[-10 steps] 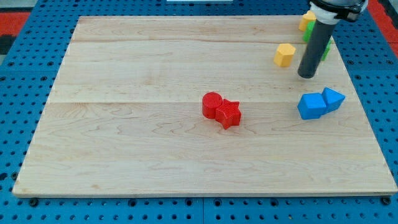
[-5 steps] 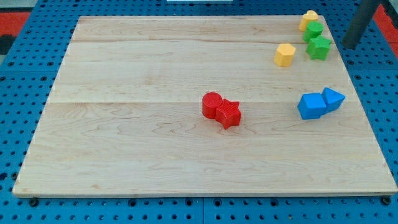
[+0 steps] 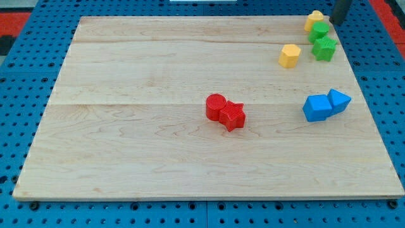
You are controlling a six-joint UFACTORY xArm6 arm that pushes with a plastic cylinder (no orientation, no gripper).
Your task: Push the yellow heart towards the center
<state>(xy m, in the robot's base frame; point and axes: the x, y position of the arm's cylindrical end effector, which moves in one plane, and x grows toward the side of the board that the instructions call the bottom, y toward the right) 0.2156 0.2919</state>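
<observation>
Most of the rod is running off the view's top edge — only my tip [image 3: 337, 23] is showing, hanging at the top right corner, just right of a yellow block [image 3: 314, 19] (shape unclear; which yellow is the heart I cannot tell). Tool: a bare rod, gripping nothing. Two green blocks [image 3: 323, 40] are crowding below it. Another yellow block [image 3: 290, 56] is sitting lower left. Two red blocks [image 3: 225, 112] are occupying the table [image 3: 139, 145] centre — two blue blocks [image 3: 325, 105] sitting right.

single view, high front angle, looking down over whole board [image 3: 126, 158].
</observation>
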